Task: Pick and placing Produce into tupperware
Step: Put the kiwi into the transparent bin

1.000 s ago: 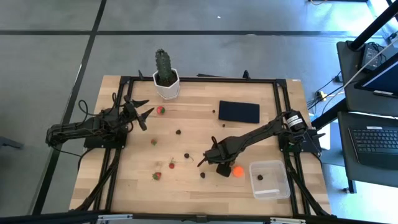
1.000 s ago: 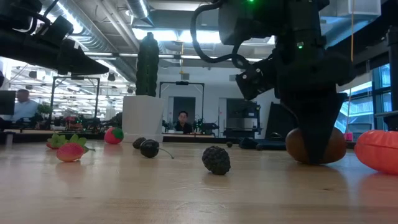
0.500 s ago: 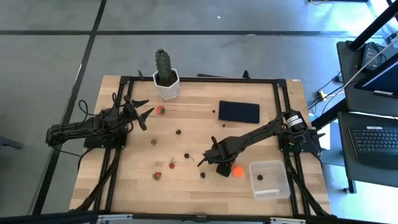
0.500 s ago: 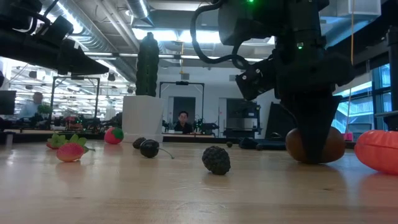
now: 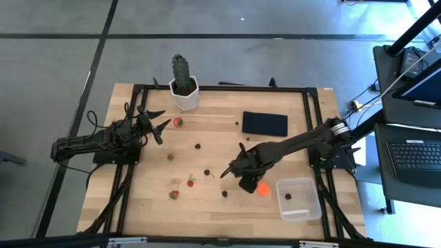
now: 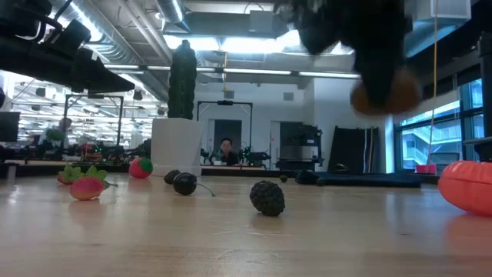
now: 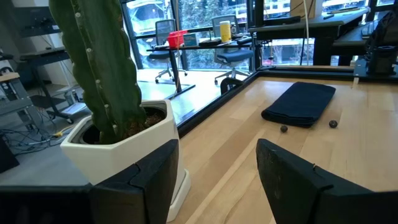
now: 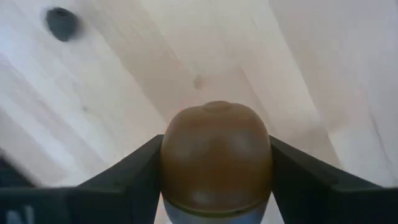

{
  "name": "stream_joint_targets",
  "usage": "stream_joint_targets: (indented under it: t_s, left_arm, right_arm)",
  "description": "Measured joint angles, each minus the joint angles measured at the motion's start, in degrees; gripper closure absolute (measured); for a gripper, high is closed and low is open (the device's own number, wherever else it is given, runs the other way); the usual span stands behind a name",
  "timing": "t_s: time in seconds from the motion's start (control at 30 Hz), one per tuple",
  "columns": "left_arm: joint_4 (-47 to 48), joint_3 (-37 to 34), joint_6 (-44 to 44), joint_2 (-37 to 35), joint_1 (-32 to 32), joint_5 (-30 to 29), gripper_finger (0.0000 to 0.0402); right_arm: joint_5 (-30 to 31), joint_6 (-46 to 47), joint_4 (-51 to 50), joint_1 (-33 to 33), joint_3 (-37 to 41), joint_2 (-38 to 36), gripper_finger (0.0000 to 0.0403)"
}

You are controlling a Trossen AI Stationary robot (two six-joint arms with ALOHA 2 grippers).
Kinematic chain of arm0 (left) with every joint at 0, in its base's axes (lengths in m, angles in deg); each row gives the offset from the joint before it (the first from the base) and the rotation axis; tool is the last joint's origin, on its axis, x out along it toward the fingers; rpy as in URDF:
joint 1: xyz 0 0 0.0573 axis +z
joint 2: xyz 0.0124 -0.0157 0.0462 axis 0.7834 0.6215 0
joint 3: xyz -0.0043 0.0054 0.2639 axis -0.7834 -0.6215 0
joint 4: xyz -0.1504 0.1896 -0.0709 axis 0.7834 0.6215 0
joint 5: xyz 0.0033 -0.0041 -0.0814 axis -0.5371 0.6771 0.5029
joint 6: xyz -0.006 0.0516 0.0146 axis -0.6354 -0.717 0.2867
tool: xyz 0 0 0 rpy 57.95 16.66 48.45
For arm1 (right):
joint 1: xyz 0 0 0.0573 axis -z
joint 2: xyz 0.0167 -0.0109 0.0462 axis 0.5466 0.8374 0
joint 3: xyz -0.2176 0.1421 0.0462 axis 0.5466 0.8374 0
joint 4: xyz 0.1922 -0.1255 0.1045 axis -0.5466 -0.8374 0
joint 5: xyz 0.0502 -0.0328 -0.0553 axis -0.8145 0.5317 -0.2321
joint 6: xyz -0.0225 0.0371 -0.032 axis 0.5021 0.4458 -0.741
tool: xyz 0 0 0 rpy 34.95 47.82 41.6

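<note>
My right gripper (image 5: 247,180) hangs over the table's near middle, shut on a brown kiwi-like oval (image 8: 216,155), which shows high up in the low view (image 6: 384,92). An orange ball (image 5: 262,189) lies just beside it on the table. The clear tupperware (image 5: 303,207) stands at the near right with a dark berry (image 5: 288,195) inside. Strawberries (image 5: 173,195) (image 5: 178,122) and dark berries (image 5: 207,172) (image 5: 224,193) lie scattered on the wood. My left gripper (image 5: 157,127) waits open at the far left, near the cactus pot. My right gripper pinches the brown oval by two opposite sides (image 8: 171,162) between its two fingers (image 8: 130,174). The fingers come from above and point down. The oval is lifted clear of the table, with its rounded end toward the wood.
A green cactus in a white pot (image 5: 183,86) stands at the far edge and fills the left part of the left wrist view (image 7: 118,124). A flat black rectangle (image 5: 264,124) lies at the far right. A black frame rail (image 5: 311,124) borders the table. Bare wood lies between the orange ball and the tupperware.
My right gripper has gone straight up with the brown oval, which sat on the table half a second ago and now hangs well clear of it. The orange ball and the berries have stayed where they were.
</note>
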Motion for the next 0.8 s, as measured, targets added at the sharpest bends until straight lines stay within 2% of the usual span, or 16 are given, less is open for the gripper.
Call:
stream_joint_targets:
  t_s: [0.1, 0.3, 0.57, 0.8]
  left_arm:
    - [0.01, -0.02, 0.07, 0.02, 0.0, -0.01, 0.0193]
    - [0.01, 0.0, 0.07, 0.02, -0.01, 0.01, 0.0193]
    - [0.01, -0.02, 0.09, 0.0, -0.01, 0.01, 0.0193]
    - [0.01, -0.02, 0.13, 0.0, 0.0, 0.0, 0.0193]
  right_arm:
    - [0.0, 9.49, -6.01, -2.08, -1.49, -3.82, 0.016]
    - [-1.35, 35.5, -14.1, -10.64, -0.77, -8.61, 0.016]
    - [-1.65, 59.19, -9.75, -23.0, 3.85, -8.83, 0.016]
    - [-1.64, 70.07, -4.12, -29.85, 11.54, -8.83, 0.016]
